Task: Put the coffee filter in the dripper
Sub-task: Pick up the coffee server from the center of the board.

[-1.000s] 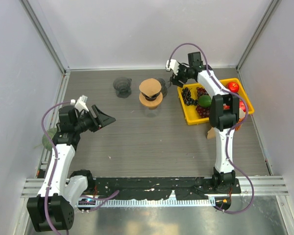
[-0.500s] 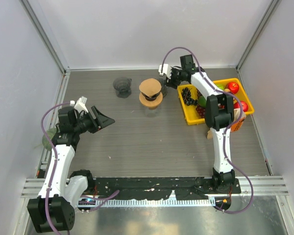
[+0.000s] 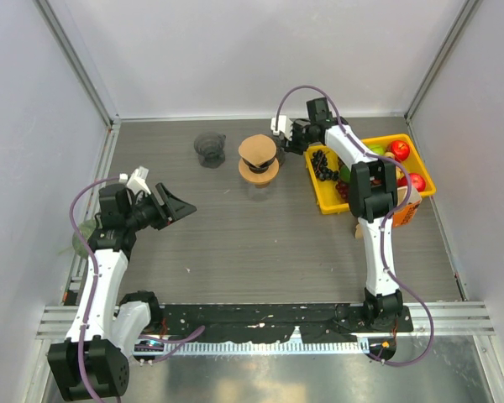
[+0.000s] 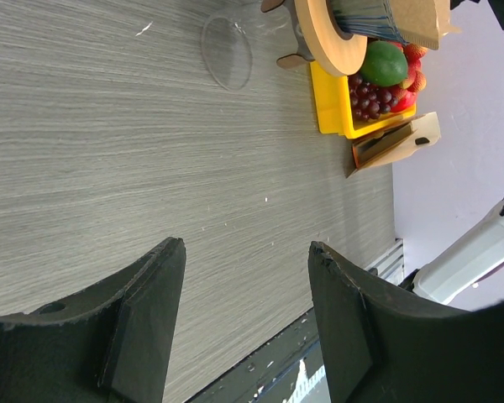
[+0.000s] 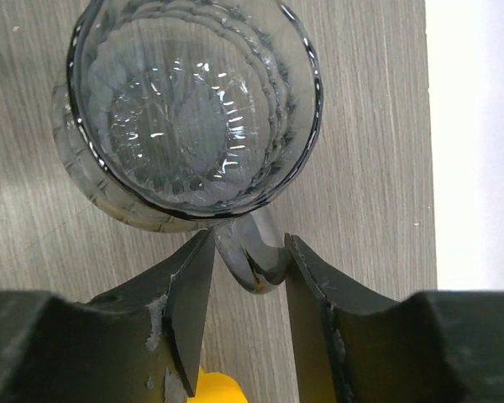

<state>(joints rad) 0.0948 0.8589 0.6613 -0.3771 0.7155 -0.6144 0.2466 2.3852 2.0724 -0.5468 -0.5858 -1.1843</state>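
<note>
A brown paper coffee filter [image 3: 257,149] sits on top of a round wooden stand [image 3: 260,172] at the back middle; the filter also shows in the left wrist view [image 4: 422,18]. A smoky ribbed glass dripper [image 5: 193,109] stands just right of the stand, partly hidden from above [image 3: 278,143]. My right gripper [image 3: 288,137] [image 5: 250,242] has its fingers on either side of the dripper's handle [image 5: 256,256], not yet closed on it. My left gripper [image 3: 183,204] [image 4: 248,252] is open and empty, well above the table at the left.
A second dark ribbed glass piece [image 3: 208,149] stands left of the wooden stand. A yellow tray [image 3: 326,204] of grapes and other fruit is at the right, with a cardboard box [image 3: 365,227] at its near corner. Walls enclose the table's back and sides.
My right gripper has moved left and slightly nearer, onto the dripper's handle. The left arm has not moved.
</note>
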